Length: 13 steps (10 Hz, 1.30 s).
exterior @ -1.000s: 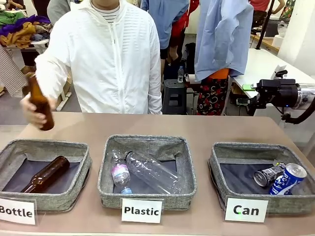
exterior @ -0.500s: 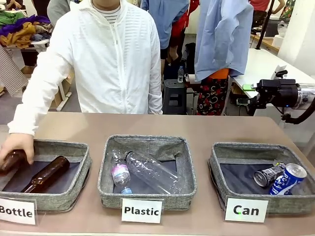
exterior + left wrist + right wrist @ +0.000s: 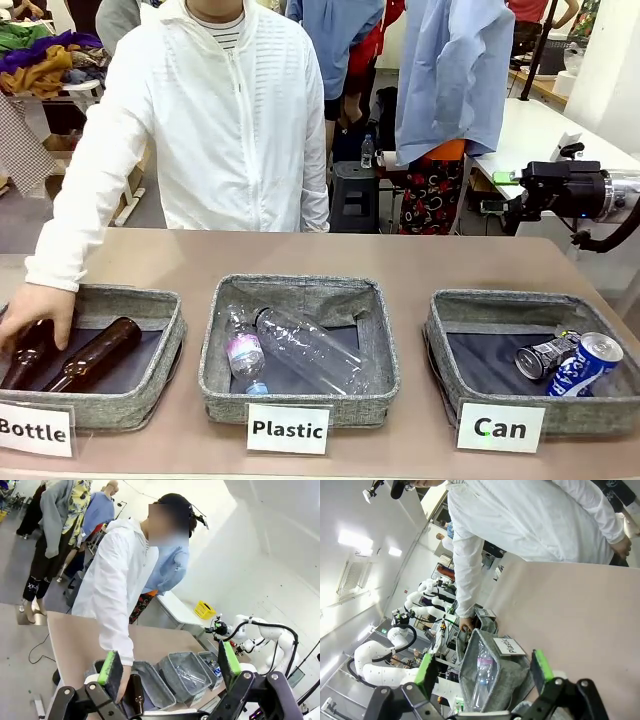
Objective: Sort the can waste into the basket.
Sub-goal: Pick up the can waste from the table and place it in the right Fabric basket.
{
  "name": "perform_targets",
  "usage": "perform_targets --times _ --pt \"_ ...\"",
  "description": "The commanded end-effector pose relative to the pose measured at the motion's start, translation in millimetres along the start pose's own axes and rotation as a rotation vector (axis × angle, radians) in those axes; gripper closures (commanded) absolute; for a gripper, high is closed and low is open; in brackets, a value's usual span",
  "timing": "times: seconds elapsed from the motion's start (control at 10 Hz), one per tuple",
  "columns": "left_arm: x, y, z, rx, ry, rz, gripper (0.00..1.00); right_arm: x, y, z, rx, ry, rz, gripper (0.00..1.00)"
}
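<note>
Your right pincer hangs past the bench's far right corner, its fingers pointing left; in the right wrist view its green pads stand wide apart with nothing between them; your left pincer is likewise spread wide and empty, looking down the row of bins. Both cans lie in the Can basket, well below and nearer you than the right pincer; the blue can leans on the basket's right wall, the dark can touching it on its left. The person's hand rests on a brown bottle in the Bottle bin; a second bottle lies just beside it.
</note>
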State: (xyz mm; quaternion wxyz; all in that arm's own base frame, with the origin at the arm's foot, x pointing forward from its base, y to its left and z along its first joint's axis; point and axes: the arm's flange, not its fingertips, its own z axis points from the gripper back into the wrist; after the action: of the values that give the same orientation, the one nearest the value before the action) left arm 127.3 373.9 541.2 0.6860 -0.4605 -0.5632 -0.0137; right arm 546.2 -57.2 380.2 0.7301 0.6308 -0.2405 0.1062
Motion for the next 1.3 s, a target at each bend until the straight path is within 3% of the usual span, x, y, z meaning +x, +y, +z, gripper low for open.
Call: perform_targets --times 0.0,0.3,0.5,0.7,0.9,1.0,1.2 --pt "-2 -8 -8 -0.009 0.032 -0.029 0.00 0 1 -2 0.012 -0.008 0.002 0.00" --pt "-4 -15 -54 -0.059 0.166 -0.063 0.00 0 1 -2 0.012 -0.008 0.002 0.00" --pt "-19 -17 -116 -0.170 0.348 -0.064 0.00 0 1 -2 0.012 -0.008 0.002 0.00" --pt "-44 -24 -186 -0.247 0.490 -0.089 0.00 0 1 -2 0.012 -0.008 0.002 0.00" --pt "-85 -29 -260 -0.297 0.546 -0.118 0.00 0 1 -2 0.012 -0.008 0.002 0.00" --pt "-102 -27 -285 -0.366 0.527 -0.068 0.00 0 1 -2 0.012 -0.008 0.002 0.00" --pt "-141 -16 -325 -0.403 0.618 0.013 0.00 0 1 -2 0.012 -0.008 0.002 0.00"
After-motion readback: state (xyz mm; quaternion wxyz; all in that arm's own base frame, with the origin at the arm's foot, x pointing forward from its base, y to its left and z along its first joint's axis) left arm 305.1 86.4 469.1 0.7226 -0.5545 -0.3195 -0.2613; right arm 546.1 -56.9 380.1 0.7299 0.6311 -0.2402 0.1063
